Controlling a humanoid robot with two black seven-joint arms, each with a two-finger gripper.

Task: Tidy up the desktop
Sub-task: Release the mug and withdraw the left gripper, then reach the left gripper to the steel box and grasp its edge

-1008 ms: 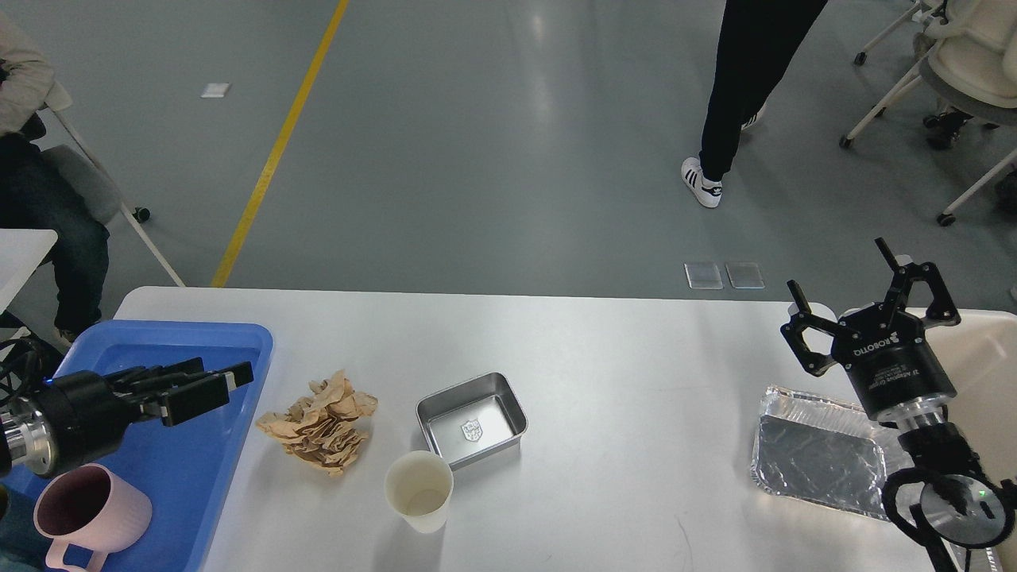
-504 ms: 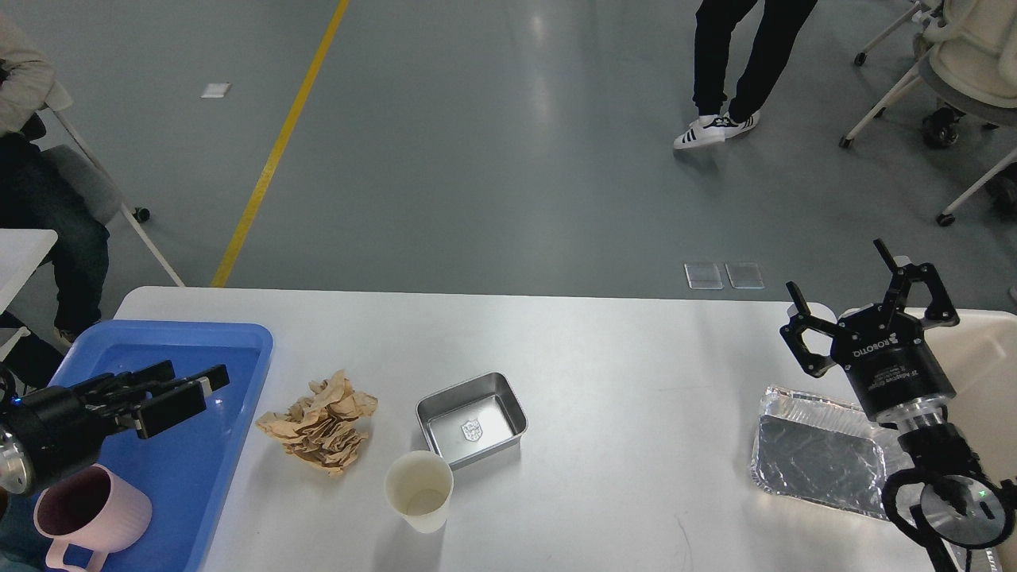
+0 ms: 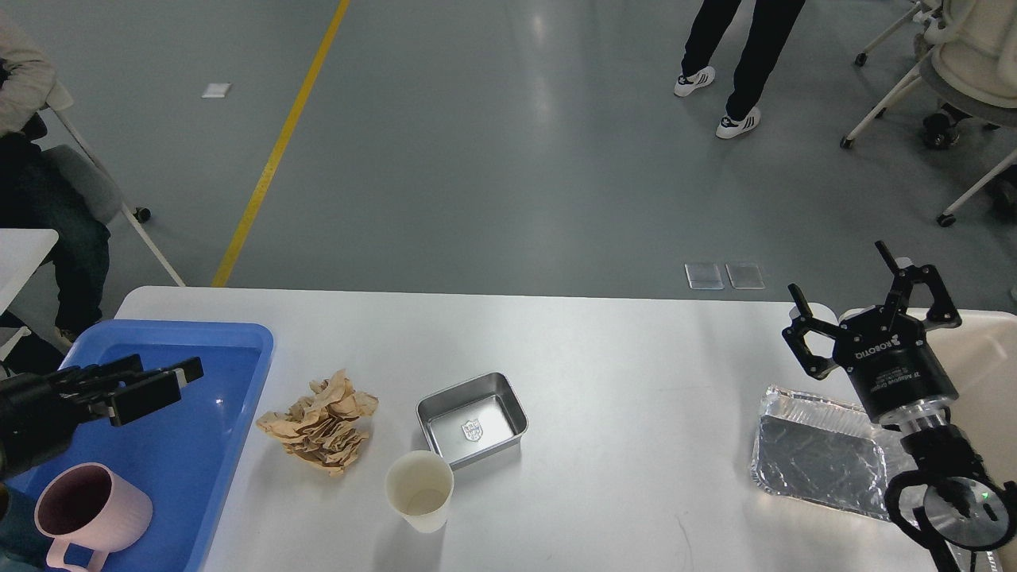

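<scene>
Worktop fills lower frame. Left gripper at 9 o'clock over blue tray, spread unclear. Right gripper at 3 o'clock, spread, empty. Next likely crumpled paper: approach from above, pinch centre.

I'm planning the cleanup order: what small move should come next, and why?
Probably move the left gripper right toward the crumpled brown paper. That gripper hangs empty over the blue tray, and the paper is the nearest loose item on the desktop.
</scene>
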